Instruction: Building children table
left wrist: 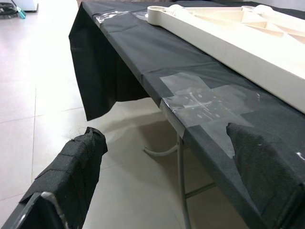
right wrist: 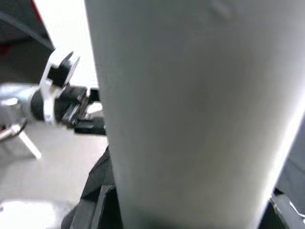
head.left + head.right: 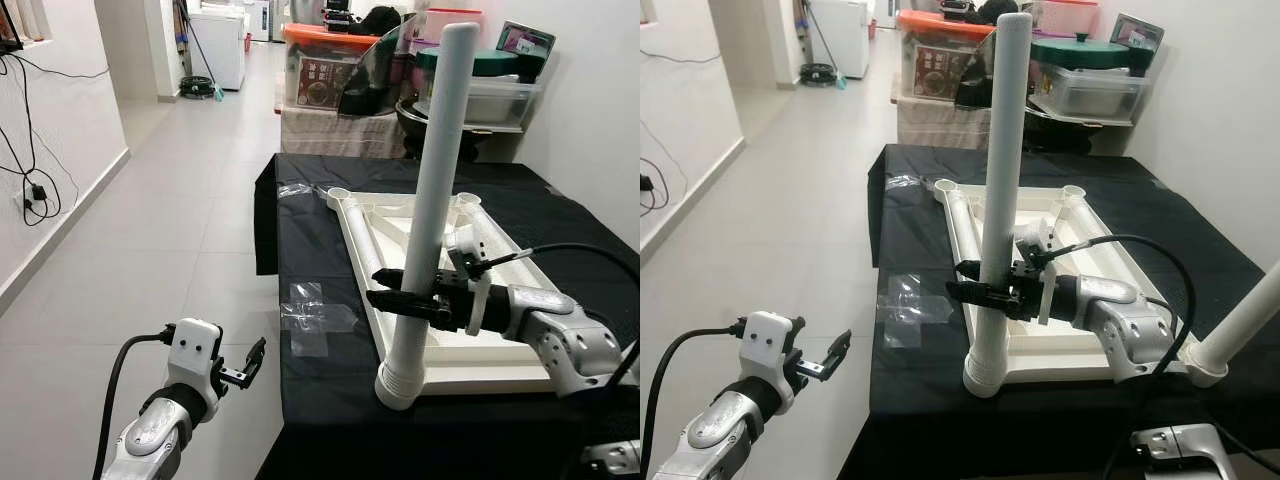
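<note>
The white table leg stands almost upright, long axis vertical, top leaning slightly toward 1 o'clock, its base in the white tabletop frame's near-left corner socket on the black worktop. Right pincer pinches it mid-height; left pincer hangs spread at 7 o'clock.

Open floor left of table edge; upright leg blocking frame's near corner.

A white table leg and white tabletop on a black cloth.
</note>
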Controlling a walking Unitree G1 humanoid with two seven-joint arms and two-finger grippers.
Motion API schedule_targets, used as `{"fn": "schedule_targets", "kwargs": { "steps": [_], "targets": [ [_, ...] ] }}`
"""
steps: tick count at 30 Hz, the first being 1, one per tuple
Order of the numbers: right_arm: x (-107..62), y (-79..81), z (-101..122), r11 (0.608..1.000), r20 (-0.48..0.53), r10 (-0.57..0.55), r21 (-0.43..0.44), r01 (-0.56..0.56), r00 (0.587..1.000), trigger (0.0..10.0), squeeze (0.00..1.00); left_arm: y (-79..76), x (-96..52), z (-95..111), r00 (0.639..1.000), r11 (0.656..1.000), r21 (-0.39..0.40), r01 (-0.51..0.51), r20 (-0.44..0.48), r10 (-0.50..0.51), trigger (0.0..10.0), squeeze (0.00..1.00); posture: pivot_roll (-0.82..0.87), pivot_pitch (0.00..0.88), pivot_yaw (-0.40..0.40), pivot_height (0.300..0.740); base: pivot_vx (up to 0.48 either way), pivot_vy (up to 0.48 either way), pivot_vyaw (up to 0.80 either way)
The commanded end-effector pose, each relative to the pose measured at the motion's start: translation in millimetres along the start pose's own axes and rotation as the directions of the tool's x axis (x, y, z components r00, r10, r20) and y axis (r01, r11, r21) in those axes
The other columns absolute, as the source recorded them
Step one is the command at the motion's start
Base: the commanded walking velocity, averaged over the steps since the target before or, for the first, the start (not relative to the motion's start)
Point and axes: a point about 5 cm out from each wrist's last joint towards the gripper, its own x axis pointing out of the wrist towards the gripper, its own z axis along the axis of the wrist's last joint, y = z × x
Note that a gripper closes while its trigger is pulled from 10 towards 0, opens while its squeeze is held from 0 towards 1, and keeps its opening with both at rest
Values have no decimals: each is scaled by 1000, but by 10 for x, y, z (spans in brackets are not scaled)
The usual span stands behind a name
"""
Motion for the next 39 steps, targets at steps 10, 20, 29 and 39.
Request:
{"fn": "schedule_targets", "kwargs": {
  "steps": [10, 20, 29, 39],
  "targets": [
    [150, -44, -372, 990, -93, -132, 35, 135, 987, 0, 0, -27, 3, -14, 1000, 1000, -1, 1, 1, -1, 10000, 0, 129, 0, -97, 740, 0, 0, 0],
    [116, -292, -379, 795, 86, -606, 43, 605, 791, 0, 0, -18, 19, -7, 1000, 1000, 3, -8, 7, 8, 10000, 0, 121, 0, -91, 740, 0, 0, 0],
    [303, 26, -651, 840, 13, -536, 98, 533, 844, 0, 0, -32, 35, -17, 1000, 1000, -1, -2, 3, 2, 10000, 0, 110, 0, -83, 740, 0, 0, 0],
    [322, -95, -774, 667, -86, -726, 154, 729, 682, 0, 0, -39, 45, -19, 1000, 1000, -9, -7, 6, 7, 10000, 0, 111, 0, -92, 740, 0, 0, 0]
  ]
}}
